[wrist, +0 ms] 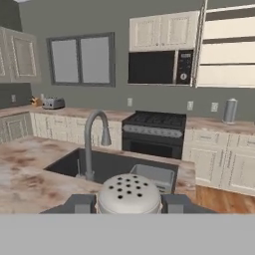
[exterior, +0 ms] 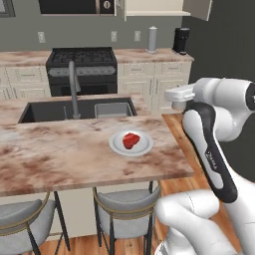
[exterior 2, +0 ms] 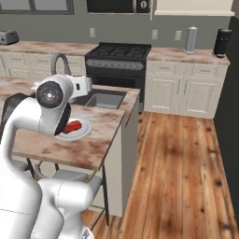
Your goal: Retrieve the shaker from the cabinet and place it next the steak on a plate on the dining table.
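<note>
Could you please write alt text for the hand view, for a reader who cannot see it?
The shaker, its perforated top facing the camera, sits between the jaws of the gripper. Beyond it lie a dark sink with a curved faucet, then a black stove under a microwave. The open cabinet is at upper right.

Both base views look forward and down over the dining table [exterior: 74,154] – sharing the plate [exterior: 131,144] and stove [exterior 2: 119,58]. The hand view faces the stove, low and level.
</note>
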